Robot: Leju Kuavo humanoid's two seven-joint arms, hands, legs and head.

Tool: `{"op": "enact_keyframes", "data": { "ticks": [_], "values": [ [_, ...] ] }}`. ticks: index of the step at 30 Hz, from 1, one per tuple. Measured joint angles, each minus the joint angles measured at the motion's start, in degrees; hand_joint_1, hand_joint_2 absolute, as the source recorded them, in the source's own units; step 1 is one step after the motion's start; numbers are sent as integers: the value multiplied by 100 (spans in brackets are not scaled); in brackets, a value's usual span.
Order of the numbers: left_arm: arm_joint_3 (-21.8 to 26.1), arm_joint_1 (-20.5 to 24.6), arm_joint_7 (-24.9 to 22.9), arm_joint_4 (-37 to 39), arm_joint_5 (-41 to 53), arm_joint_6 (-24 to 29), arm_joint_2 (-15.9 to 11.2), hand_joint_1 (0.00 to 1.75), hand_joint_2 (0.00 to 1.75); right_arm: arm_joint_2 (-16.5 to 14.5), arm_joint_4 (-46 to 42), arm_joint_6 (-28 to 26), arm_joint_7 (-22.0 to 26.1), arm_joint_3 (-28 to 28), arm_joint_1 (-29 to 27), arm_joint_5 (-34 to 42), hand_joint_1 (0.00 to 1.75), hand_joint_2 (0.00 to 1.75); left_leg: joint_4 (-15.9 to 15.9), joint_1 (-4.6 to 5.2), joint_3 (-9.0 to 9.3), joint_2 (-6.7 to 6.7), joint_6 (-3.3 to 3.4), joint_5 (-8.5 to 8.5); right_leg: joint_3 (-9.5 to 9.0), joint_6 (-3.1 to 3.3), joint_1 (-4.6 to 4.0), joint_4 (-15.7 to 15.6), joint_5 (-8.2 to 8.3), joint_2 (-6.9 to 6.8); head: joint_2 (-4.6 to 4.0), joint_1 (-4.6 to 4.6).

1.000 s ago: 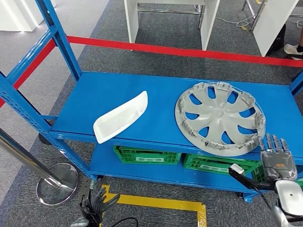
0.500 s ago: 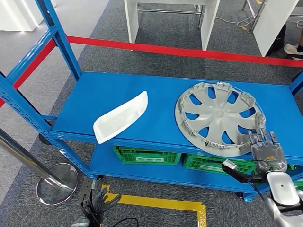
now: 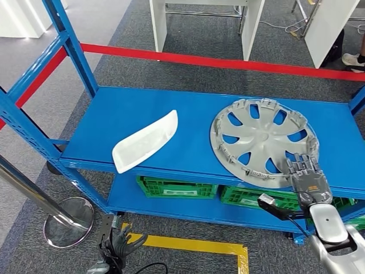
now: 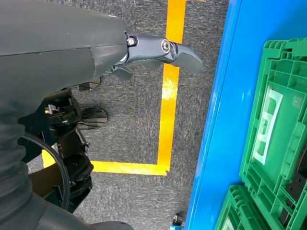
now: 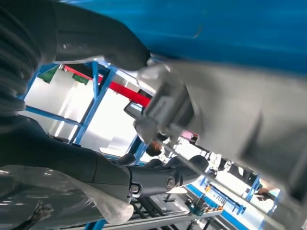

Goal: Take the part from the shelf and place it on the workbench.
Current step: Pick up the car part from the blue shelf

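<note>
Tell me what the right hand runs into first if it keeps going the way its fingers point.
Most likely the near rim of the grey wheel cover. The right hand sits at the cover's front edge, fingers pointing over it across the blue shelf; whether they already touch is unclear.

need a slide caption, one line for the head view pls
Kuavo's right hand reaches the near rim of a grey hubcap on the blue shelf, beside a white part.
</note>
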State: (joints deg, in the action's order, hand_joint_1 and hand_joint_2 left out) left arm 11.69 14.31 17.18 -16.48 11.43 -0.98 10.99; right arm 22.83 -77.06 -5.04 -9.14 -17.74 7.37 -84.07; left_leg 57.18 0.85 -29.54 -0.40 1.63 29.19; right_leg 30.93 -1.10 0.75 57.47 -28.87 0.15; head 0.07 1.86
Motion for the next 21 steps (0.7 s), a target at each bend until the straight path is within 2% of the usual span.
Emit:
{"op": "enact_keyframes", "data": {
  "ticks": [9, 21],
  "values": [
    [-4, 11, -6, 0, 2, -32, 19, 0, 175, -205, 129, -23, -30, -345, 181, 576, 0, 175, 0, -3, 3, 6, -1, 0, -2, 0, -3, 0, 1, 6, 0, -1],
    [-2, 12, -11, 0, 2, -34, 20, 0, 175, -350, 178, -60, -48, -480, 265, 782, 0, 175, 5, -3, 3, 8, -1, -1, -4, -7, -2, 0, 6, 8, 0, -1]
  ]
}}
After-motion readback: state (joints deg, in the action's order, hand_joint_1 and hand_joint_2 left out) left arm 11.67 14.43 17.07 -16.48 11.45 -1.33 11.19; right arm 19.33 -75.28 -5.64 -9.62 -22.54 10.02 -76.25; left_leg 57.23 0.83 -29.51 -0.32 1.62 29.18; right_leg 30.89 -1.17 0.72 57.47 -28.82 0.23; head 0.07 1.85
